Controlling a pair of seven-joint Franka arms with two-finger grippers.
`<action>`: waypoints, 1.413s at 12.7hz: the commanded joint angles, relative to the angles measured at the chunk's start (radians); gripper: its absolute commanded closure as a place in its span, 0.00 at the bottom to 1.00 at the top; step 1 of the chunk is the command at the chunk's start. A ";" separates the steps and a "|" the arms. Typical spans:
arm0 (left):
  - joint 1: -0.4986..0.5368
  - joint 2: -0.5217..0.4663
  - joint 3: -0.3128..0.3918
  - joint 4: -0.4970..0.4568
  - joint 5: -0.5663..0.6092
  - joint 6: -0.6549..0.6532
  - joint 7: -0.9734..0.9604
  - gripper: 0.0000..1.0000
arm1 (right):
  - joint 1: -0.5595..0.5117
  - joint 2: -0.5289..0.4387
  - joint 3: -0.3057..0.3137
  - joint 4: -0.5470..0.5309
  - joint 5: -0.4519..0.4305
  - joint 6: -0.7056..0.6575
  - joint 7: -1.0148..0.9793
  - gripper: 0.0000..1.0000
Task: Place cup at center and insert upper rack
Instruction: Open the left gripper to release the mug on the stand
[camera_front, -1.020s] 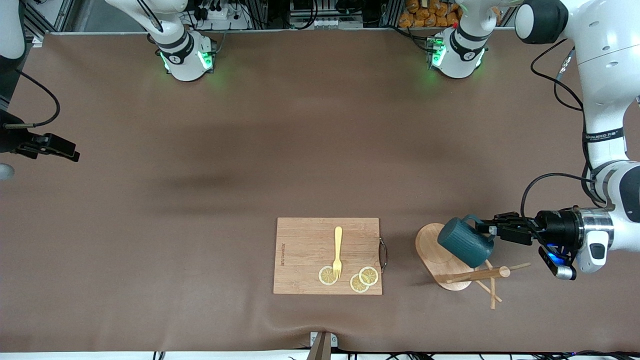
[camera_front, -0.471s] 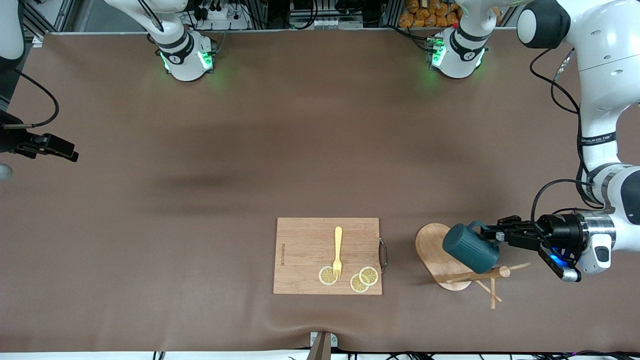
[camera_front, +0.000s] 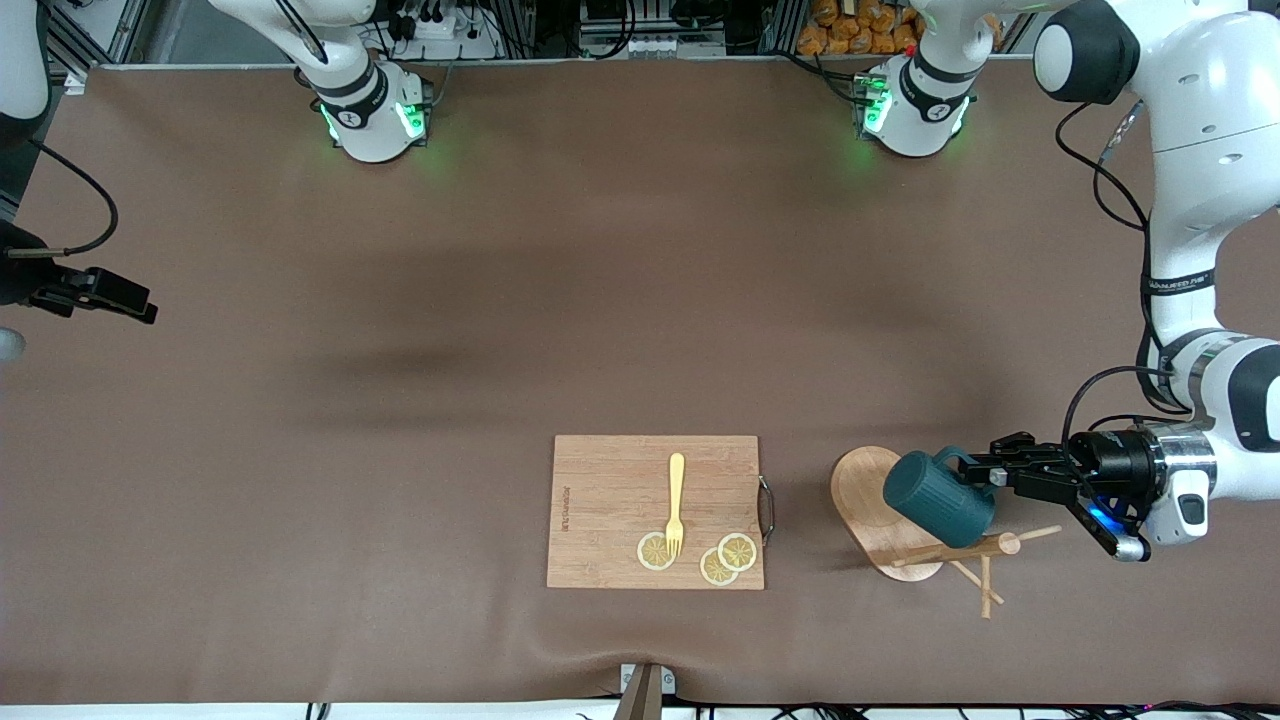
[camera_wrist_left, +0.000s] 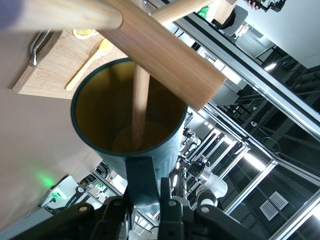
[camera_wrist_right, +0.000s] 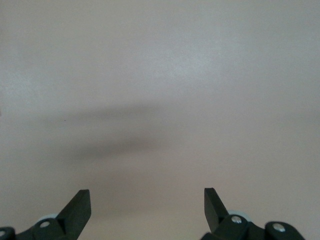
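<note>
While the right gripper (camera_wrist_right: 147, 207) waits with its fingers wide apart and holding nothing over the bare brown surface (camera_front: 400, 420), the left gripper (camera_front: 985, 472) has its fingers closed on the handle of the small dark teal-green cup (camera_front: 938, 497). The cup is tilted over the light wooden mug tree (camera_front: 900, 520), which stands beside the rectangular bamboo cutting board (camera_front: 620, 500), toward the left arm's end. One thin peg (camera_wrist_left: 140, 107) goes into the cup's yellow inside.

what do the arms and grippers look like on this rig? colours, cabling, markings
Both arms are glossy white with black joint bands; bases glow green. Left arm has loose black cables, small black lettering and a blue wrist light. Left gripper and right gripper have black fingers.
</note>
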 joint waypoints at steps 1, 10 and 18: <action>0.013 -0.008 -0.002 -0.022 -0.043 -0.016 0.017 1.00 | 0.017 -0.014 -0.011 -0.009 0.000 -0.001 0.033 0.00; 0.018 -0.009 -0.005 -0.059 -0.077 -0.017 0.006 0.21 | 0.026 -0.014 -0.009 -0.007 0.000 0.000 0.064 0.00; 0.016 -0.040 -0.011 -0.087 -0.074 -0.017 0.005 0.00 | 0.025 -0.014 -0.011 -0.010 0.000 -0.007 0.064 0.00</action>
